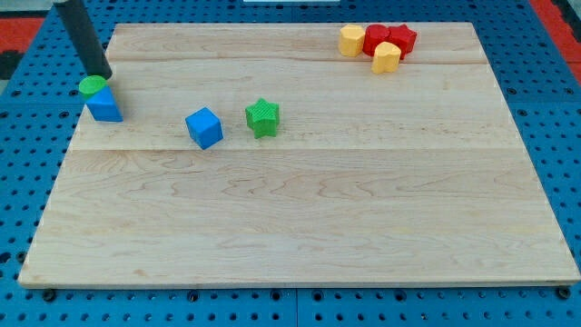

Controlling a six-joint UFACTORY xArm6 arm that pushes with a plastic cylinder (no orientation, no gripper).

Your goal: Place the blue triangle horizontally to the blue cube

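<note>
The blue triangle (105, 105) lies near the board's left edge, touching a small green round block (91, 85) just above it. The blue cube (204, 127) sits to the triangle's right, a little lower in the view, with a gap between them. My tip (104, 74) is at the upper left, just above and right of the green round block and right above the blue triangle; the dark rod rises from it toward the view's top left.
A green star (262, 117) sits just right of the blue cube. At the top right a cluster holds two yellow blocks (352, 40) (386, 56) and two red blocks (376, 38) (402, 38). The wooden board (300, 218) lies on a blue perforated table.
</note>
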